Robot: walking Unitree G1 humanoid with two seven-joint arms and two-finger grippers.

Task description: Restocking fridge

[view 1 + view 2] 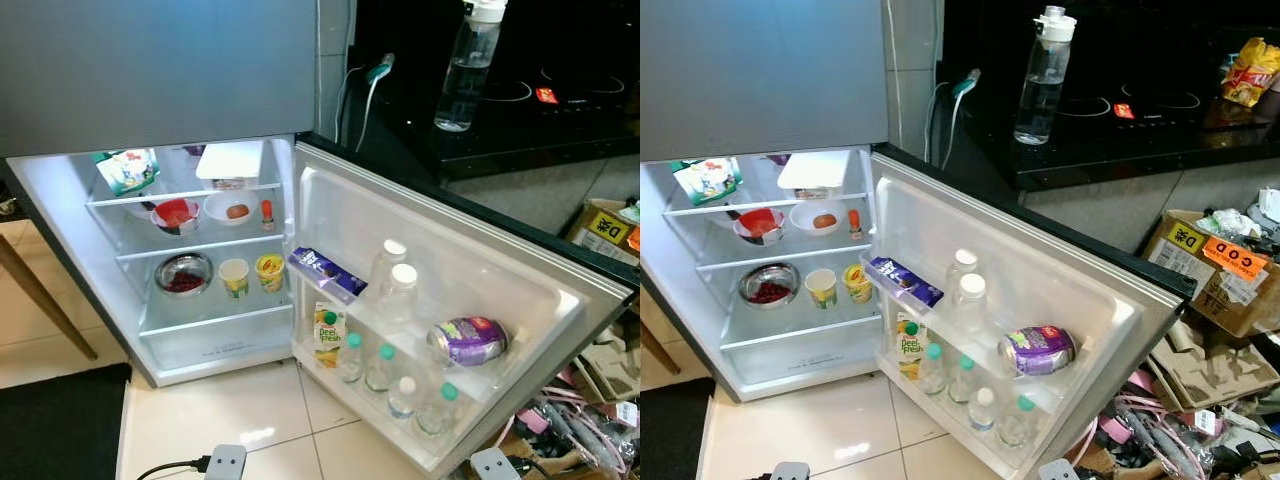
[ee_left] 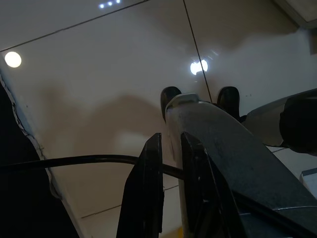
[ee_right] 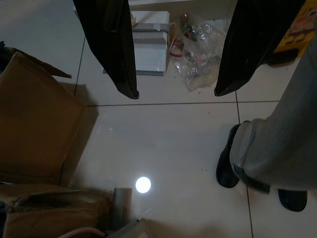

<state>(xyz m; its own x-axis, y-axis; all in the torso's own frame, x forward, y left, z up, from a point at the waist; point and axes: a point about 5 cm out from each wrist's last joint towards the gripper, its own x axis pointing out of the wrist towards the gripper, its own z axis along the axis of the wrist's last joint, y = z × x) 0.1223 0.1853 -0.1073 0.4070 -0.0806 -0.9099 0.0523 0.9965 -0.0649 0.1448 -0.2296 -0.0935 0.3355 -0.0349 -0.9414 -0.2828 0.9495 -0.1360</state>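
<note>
Both tools hang idle over the floor tiles — the left tool [image 2: 171,198] nearly pinched together on nothing, the right tool [image 3: 176,91] spread wide and empty.
Nothing is carried yet; the water bottle [image 1: 467,68] stands on the dark stovetop [image 1: 520,140] near its front edge, above the open fridge door [image 1: 450,290]. A careless reach could tip it — or an arm could strike the door's packed racks.

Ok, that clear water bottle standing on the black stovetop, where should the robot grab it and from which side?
Grip the water bottle around its straight clear middle, below the white cap, coming in level from the counter's front edge. It stands upright with nothing close beside it, so a side pinch probably holds best.
</note>
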